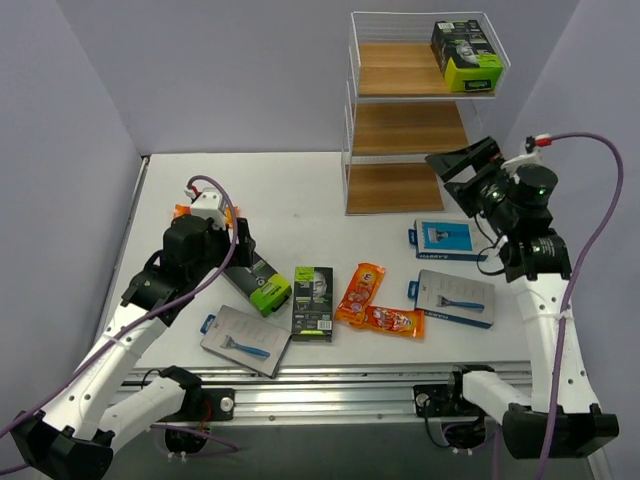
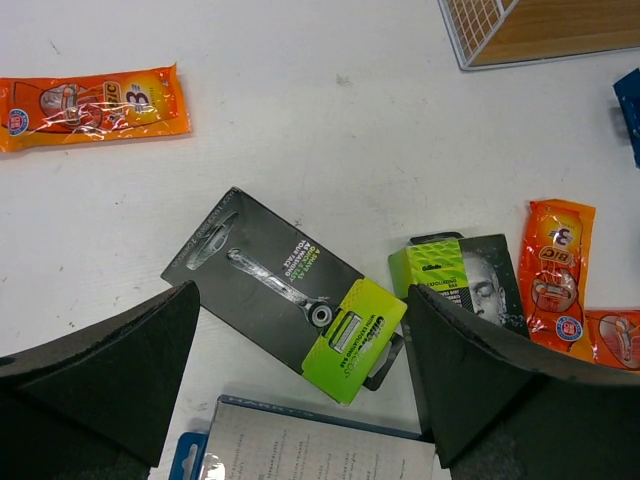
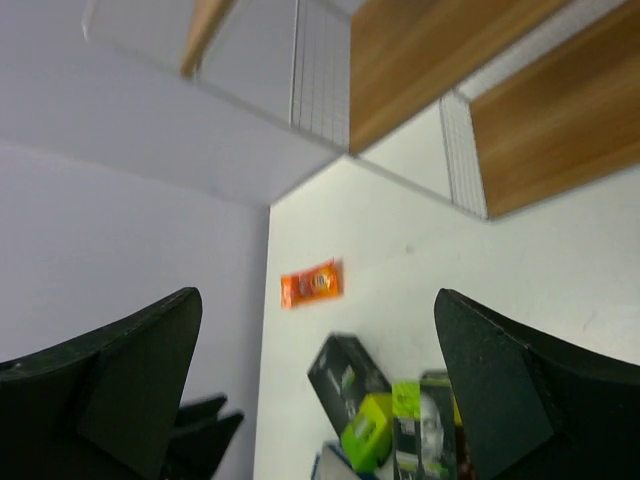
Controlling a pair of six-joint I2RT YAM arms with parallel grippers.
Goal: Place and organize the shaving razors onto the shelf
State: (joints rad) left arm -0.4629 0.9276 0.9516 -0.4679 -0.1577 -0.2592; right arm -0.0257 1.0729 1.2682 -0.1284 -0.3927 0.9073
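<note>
left gripper jaws wide, empty | black-and-lime box flat directly beneath, between the fingers, lying diagonal | best: rotate wrist square to its long edges, drop straight, close across narrow width | right gripper jaws wide, empty, shelf ahead | top view alone shows one box on top tier

right hand has its fingers spread wide, nothing between them. the shelf is up top, wooden boards behind white wire. on the white desk an orange packet lies near the wall, with two black-and-green boxes lower down, side by side.
</note>
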